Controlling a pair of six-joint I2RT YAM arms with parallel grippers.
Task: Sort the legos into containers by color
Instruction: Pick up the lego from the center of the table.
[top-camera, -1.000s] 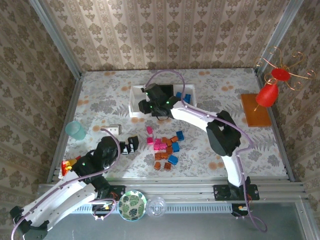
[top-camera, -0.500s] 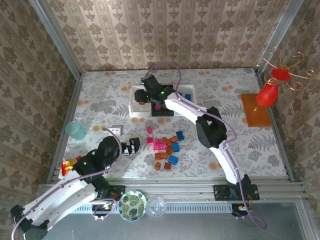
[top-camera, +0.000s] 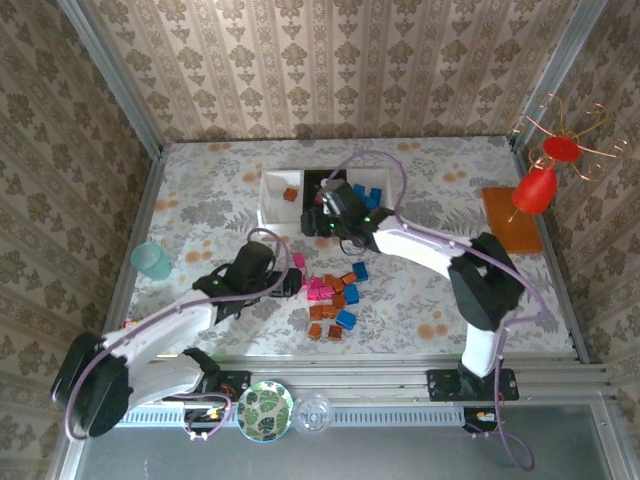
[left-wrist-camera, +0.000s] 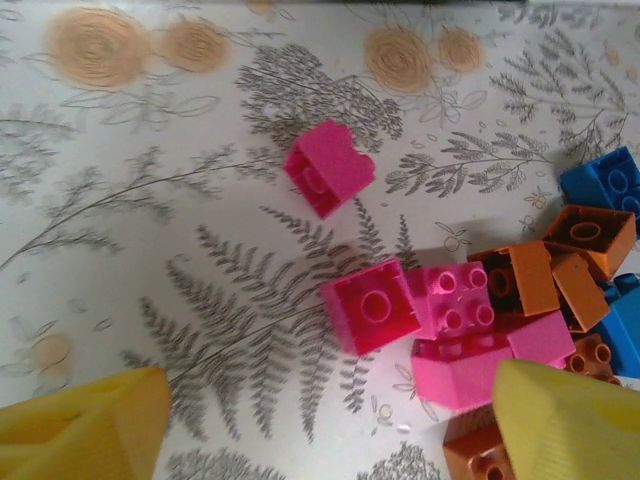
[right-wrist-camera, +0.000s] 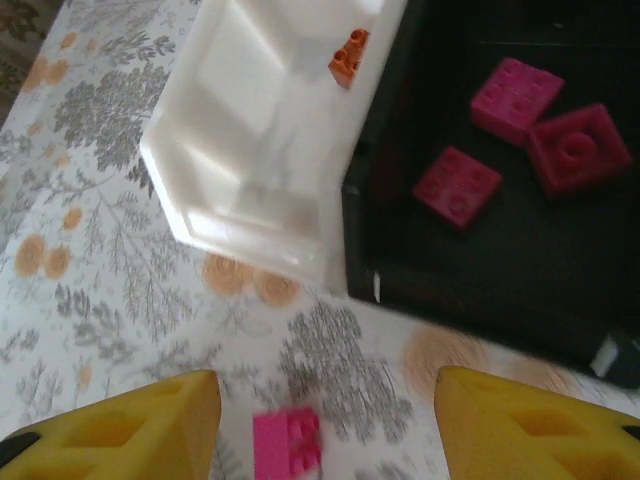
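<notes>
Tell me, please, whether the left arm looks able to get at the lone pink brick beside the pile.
Probably yes: the left hand hangs open near the lone pink brick, which lies apart from the pile, with only bare table between.

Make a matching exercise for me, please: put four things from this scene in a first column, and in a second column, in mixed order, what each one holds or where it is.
Column one
1. left white bin
2. black bin
3. teal cup
4. left gripper

Column two
A. open, beside the loose pile of bricks
B. holds pink bricks
C. stands alone on the left side of the table
D. holds an orange brick

Right pairs: 1-D, 2-B, 3-C, 4-A
</notes>
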